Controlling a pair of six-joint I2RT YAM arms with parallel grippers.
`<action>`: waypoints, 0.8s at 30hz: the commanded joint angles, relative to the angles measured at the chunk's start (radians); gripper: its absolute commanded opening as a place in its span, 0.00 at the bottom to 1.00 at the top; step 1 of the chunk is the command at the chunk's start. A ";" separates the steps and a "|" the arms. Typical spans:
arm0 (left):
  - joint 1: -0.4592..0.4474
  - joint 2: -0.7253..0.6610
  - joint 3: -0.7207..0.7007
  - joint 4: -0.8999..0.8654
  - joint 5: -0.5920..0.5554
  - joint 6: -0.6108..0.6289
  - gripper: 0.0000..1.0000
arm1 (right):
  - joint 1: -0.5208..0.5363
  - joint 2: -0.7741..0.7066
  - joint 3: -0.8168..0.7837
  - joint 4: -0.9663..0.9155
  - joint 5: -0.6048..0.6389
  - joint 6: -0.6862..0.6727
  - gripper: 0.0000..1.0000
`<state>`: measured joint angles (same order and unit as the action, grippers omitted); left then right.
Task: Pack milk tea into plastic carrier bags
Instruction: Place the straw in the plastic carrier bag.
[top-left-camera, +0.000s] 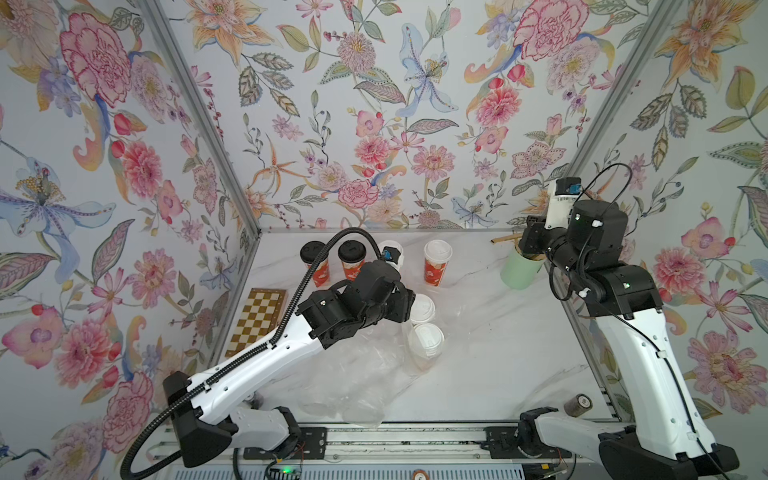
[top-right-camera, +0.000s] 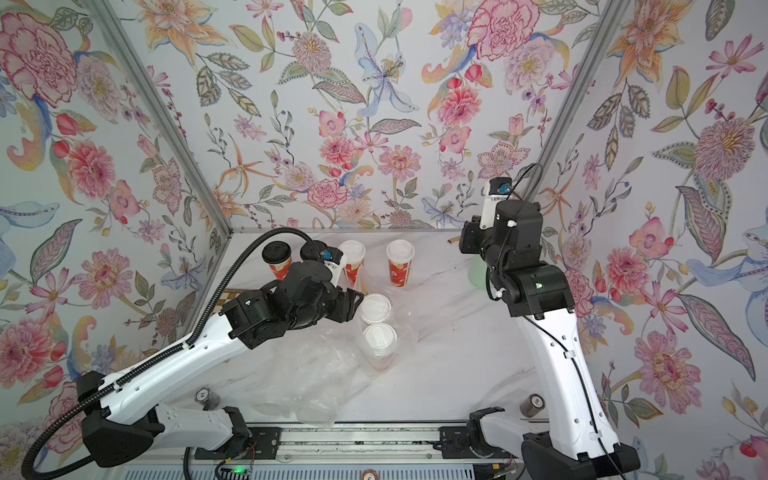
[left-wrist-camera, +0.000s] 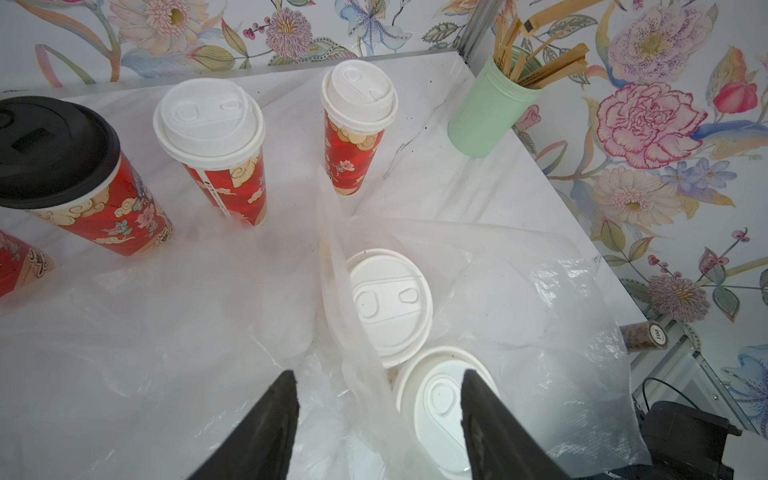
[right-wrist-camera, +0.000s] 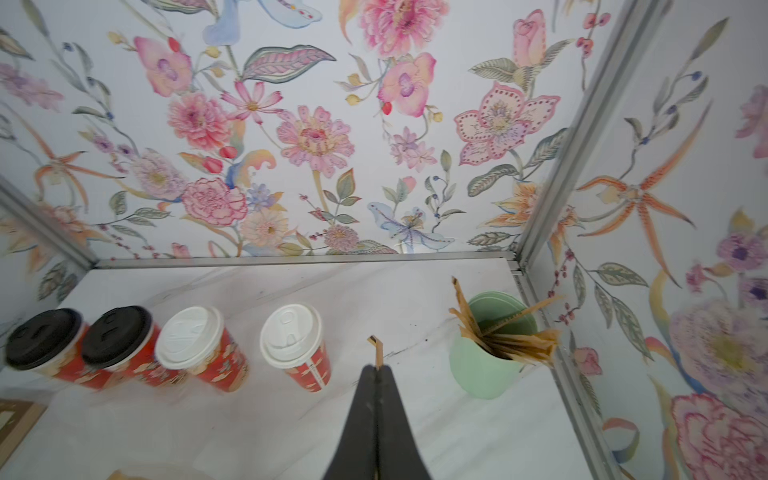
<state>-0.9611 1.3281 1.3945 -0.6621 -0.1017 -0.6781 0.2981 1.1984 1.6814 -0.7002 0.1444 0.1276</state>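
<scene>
Far left: chessboard (top-left-camera: 257, 320) flat on the table. Back row: four milk tea cups (right-wrist-camera: 191, 336) upright, two black lids, two white. Centre: left gripper (left-wrist-camera: 378, 374), jaws apart, hovers over a carrier bag (left-wrist-camera: 540, 316) containing two white-lidded cups (left-wrist-camera: 390, 303). Far side: right gripper (right-wrist-camera: 376, 368), jaws pinched on a brown stick (right-wrist-camera: 377, 349), near the mint-green cup (right-wrist-camera: 486, 370).

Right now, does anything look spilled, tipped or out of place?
Nothing spilled, no milk tea cup tipped. Nothing out of place: the right gripper is shut on a brown stick near the mint-green cup, as part of the packing.
</scene>
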 joint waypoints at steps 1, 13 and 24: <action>-0.041 0.019 0.028 -0.078 -0.048 -0.035 0.65 | 0.085 -0.019 0.039 -0.085 -0.075 0.046 0.03; -0.187 -0.021 -0.043 -0.092 -0.044 -0.156 0.60 | 0.398 -0.039 0.131 -0.294 -0.179 0.117 0.04; -0.271 -0.073 -0.148 -0.009 -0.009 -0.243 0.28 | 0.455 -0.098 0.058 -0.398 -0.267 0.176 0.05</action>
<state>-1.2102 1.2770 1.2629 -0.6968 -0.1120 -0.8898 0.7418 1.1137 1.7519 -1.0428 -0.0849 0.2760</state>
